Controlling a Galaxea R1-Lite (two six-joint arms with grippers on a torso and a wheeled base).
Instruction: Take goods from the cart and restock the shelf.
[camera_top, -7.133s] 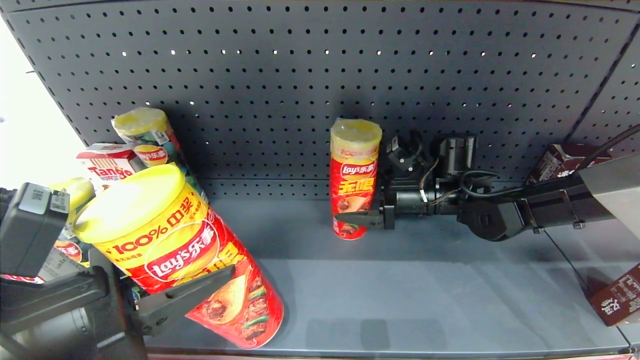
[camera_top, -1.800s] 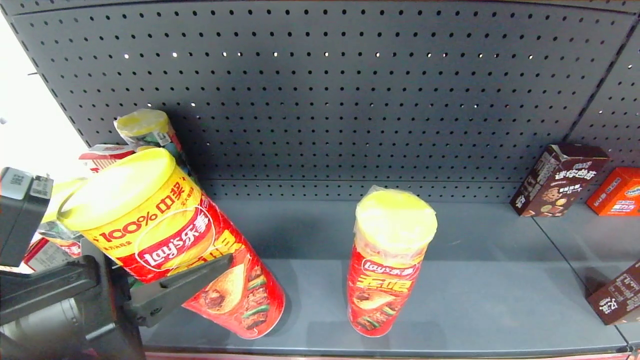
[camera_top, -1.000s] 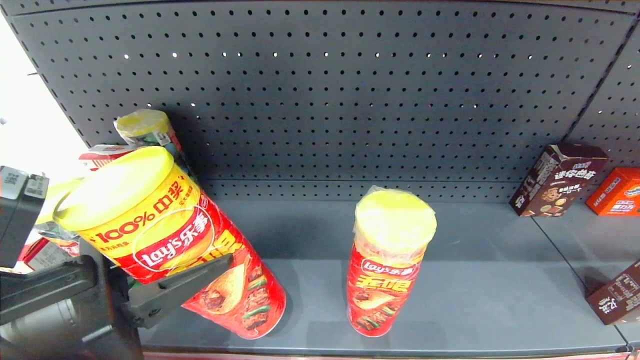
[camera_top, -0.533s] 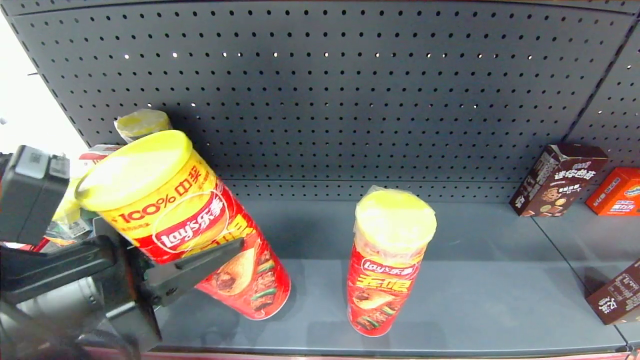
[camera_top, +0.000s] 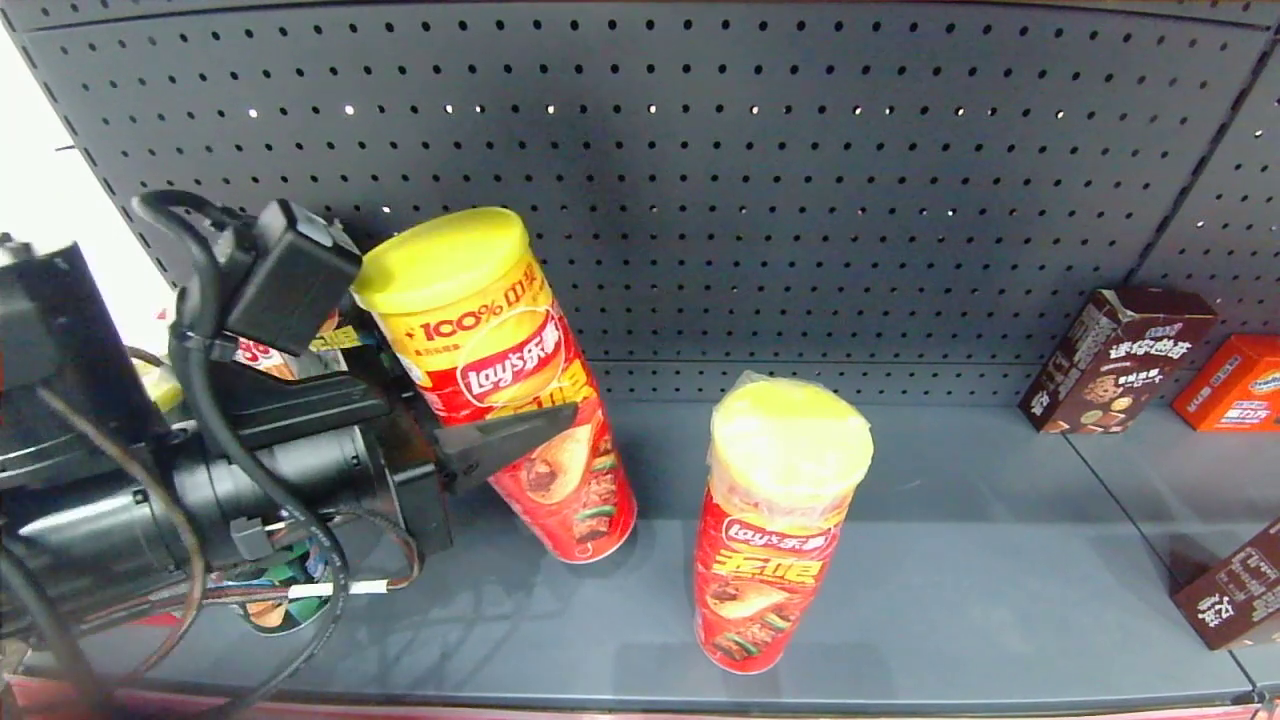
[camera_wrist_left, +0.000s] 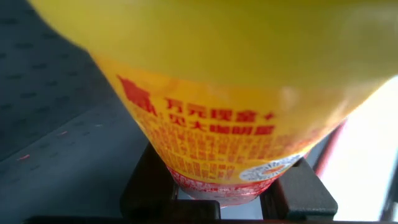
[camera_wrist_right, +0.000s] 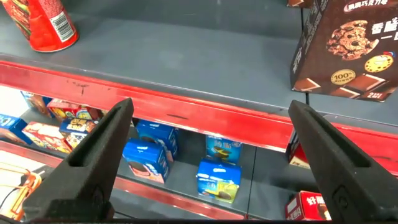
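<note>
My left gripper (camera_top: 480, 440) is shut on a large red and yellow chip can (camera_top: 500, 370) with a yellow lid, tilted, its base resting on or just above the grey shelf (camera_top: 900, 600) near the back. The can's yellow side (camera_wrist_left: 224, 124) sits close between the fingers (camera_wrist_left: 149, 193) in the left wrist view. A second chip can (camera_top: 775, 520) with a plastic-wrapped yellow lid stands upright near the shelf's front, to the right of the held can. My right gripper (camera_wrist_right: 211, 155) is open below the shelf's red front edge (camera_wrist_right: 186, 106), with nothing between its fingers.
A dark pegboard (camera_top: 700, 180) backs the shelf. Brown cookie boxes (camera_top: 1115, 360) (camera_top: 1235, 590) and an orange box (camera_top: 1230, 385) stand at the right. Snack packs (camera_top: 260, 355) lie behind the left arm. Blue boxes (camera_wrist_right: 149, 155) fill a lower shelf. Free shelf room lies right of the upright can.
My left arm has carried the large can right and deeper into the shelf, toward the pegboard. Several seconds ago the right gripper left the smaller can, which now stands near the front.
</note>
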